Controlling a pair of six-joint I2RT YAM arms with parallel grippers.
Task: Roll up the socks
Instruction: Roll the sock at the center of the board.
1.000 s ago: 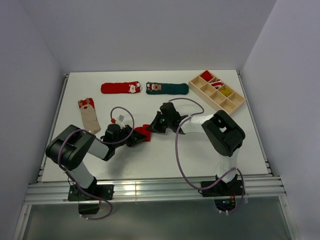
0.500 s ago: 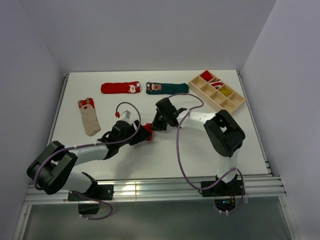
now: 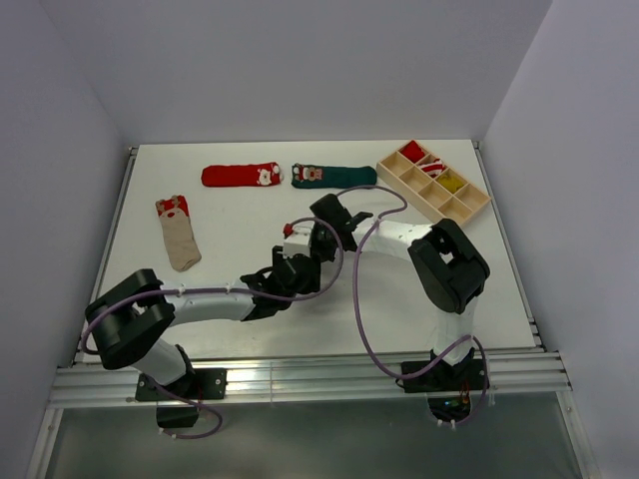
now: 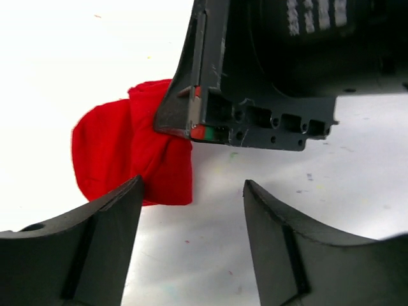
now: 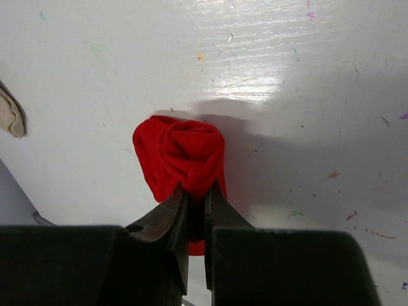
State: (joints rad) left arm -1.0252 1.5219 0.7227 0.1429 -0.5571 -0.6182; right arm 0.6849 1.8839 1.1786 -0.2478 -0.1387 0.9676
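Our right pincer (image 5: 195, 194) is almost closed, nipping the near edge of the rolled red sock (image 5: 185, 153), which lies on the tabletop (image 5: 83, 83) ahead of its tips. Our left pincer (image 4: 191, 213) gapes wide, holding nothing, the sock just beyond one fingertip.

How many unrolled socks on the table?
3: red sock and dark green sock side by side at the back, beige sock at left. A rolled red sock is in the right claw; none seem hidden.
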